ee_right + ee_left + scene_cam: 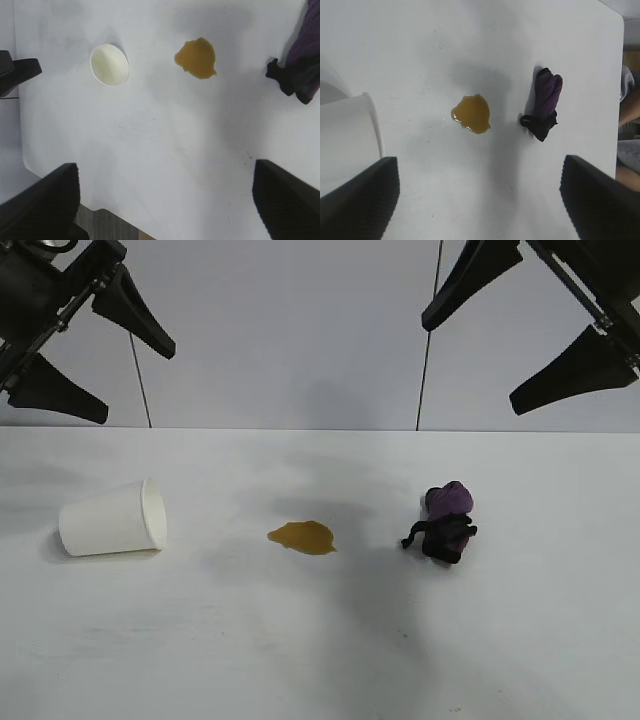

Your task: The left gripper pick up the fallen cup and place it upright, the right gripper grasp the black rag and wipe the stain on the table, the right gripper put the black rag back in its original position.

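Cup (112, 519) on its side, table (320, 660) left, below wide-open left gripper (100, 350). Stain (301, 536) centre. Rag (445, 521) right, well under right gripper (530, 345), splayed wide, empty.

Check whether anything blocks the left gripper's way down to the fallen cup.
Nothing visible does. The left gripper hangs open above the cup, which lies on its side on bare table; the stain and black rag lie apart.

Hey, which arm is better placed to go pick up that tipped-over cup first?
Left. The cup lies on its side at the table's left end, below the raised, open left gripper. The right gripper, also open, hangs nearer the black rag, beyond the stain.
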Robot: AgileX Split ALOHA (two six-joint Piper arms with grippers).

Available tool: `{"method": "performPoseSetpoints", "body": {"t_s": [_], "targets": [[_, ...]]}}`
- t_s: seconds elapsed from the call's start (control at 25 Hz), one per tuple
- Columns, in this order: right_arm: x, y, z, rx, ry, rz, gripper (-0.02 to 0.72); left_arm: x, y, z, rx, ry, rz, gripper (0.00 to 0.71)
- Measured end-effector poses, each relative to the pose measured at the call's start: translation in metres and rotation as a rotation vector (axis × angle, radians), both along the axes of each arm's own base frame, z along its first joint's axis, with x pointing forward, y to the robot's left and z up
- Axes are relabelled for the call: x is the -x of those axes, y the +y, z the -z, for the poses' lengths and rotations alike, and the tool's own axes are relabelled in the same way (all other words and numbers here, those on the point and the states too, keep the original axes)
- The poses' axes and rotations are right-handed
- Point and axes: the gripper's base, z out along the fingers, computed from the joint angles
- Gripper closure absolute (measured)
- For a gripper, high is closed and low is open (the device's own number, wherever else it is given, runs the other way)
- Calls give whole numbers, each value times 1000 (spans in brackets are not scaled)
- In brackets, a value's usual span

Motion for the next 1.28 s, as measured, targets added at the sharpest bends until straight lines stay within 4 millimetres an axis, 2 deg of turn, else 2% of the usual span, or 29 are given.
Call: {"method": "performPoseSetpoints", "body": {"t_s": [0.96,1.16,1.28], "targets": [[0,0,0,0,0,0,54,0,0,0,0,-1,8,80],[0,0,0,0,0,0,54,9,-4,0,-10,-31,184,80],[0,0,0,0,0,0,54,17,-6,0,-33,-107,387,80]]}}
